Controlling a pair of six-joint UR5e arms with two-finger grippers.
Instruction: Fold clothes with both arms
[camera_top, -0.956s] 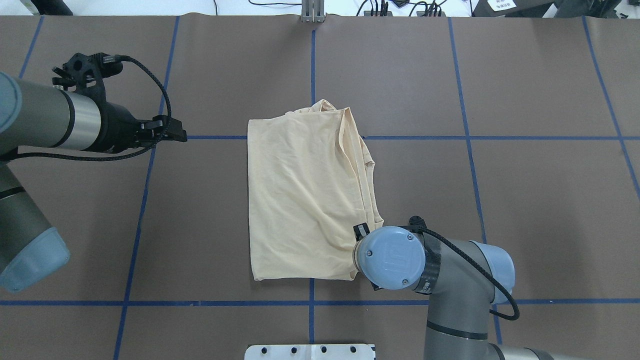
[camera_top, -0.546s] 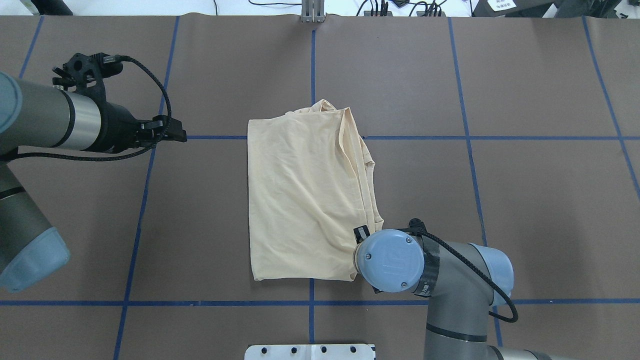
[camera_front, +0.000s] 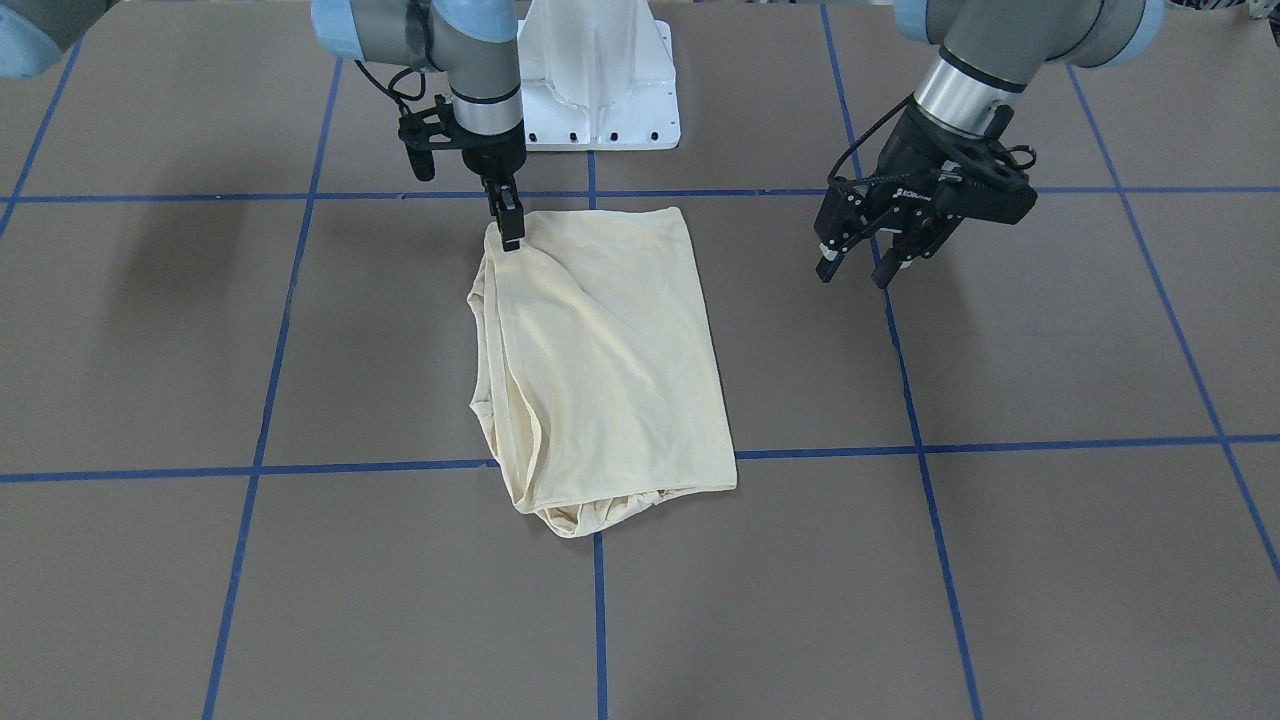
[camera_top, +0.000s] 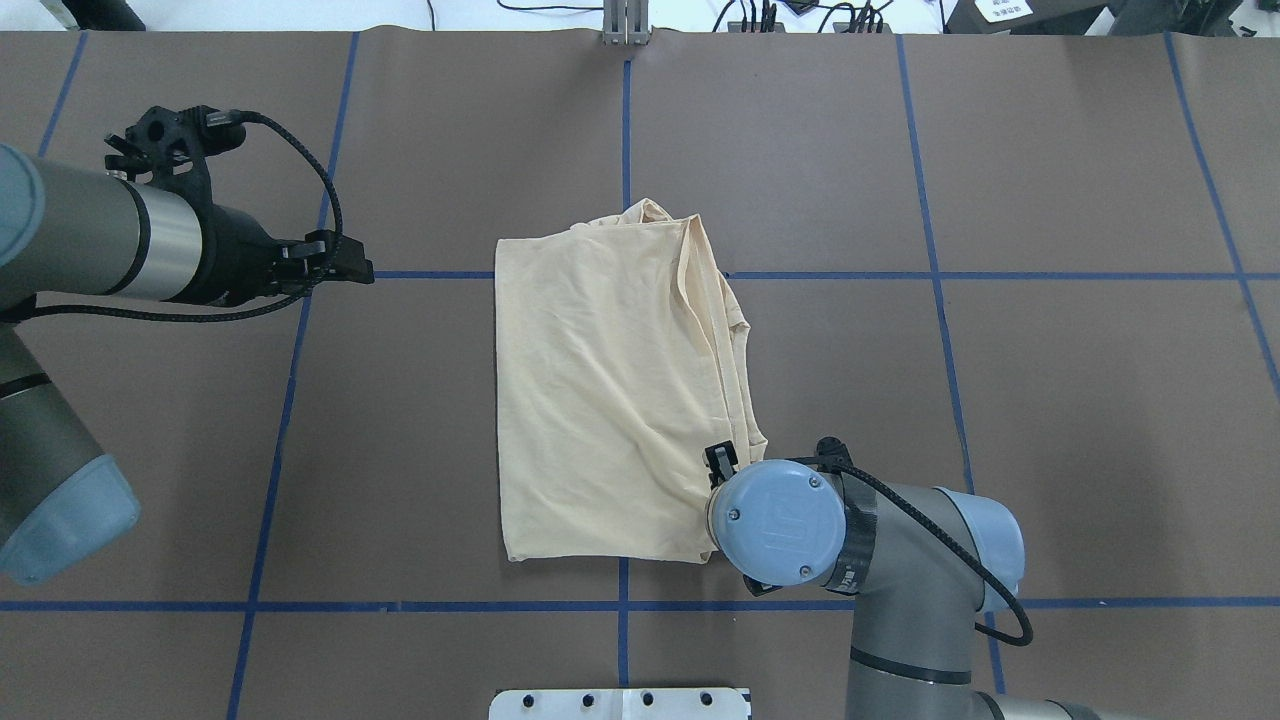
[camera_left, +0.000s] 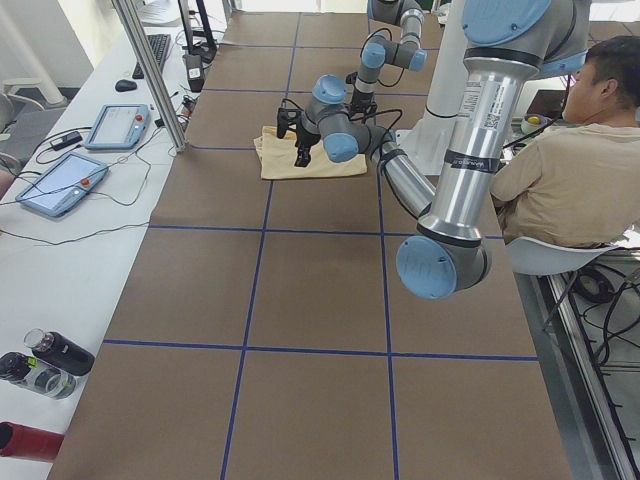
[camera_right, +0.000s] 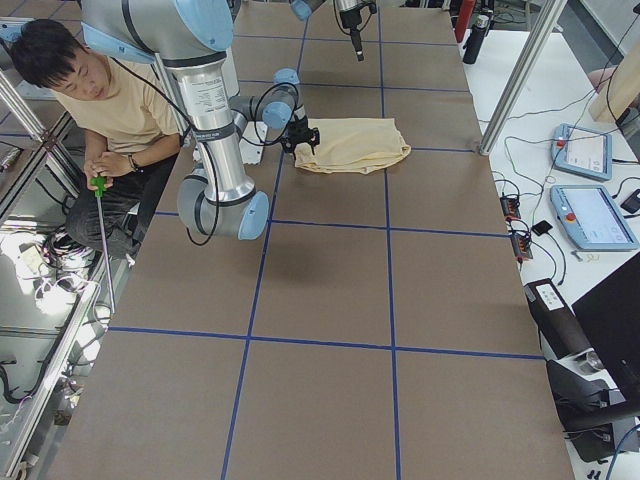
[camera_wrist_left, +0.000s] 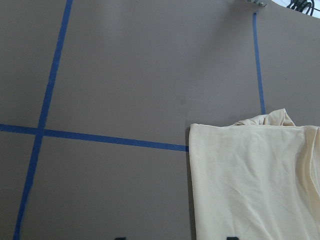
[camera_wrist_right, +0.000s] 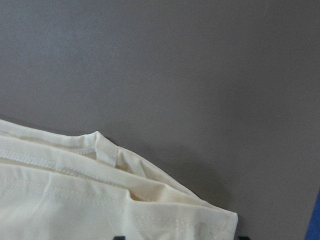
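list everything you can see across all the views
shirt: one, pale cream-yellow, folded, middle of the table
table: one, brown cover
tape lines: several, blue, a grid across the table
base: one, white, at the table edge between the arms
bench: one, white, along the table's far side
tablets: two, grey-blue, on the bench
bottles: three, black, clear and red, at one end of the bench
person: one, tan top, seated beside the robot
left arm: one, grey with blue caps, off to the shirt's side
left gripper: one, black, open over bare table
right arm: one, grey with blue caps
right gripper: one, black, looks open, at the shirt's corner nearest the base
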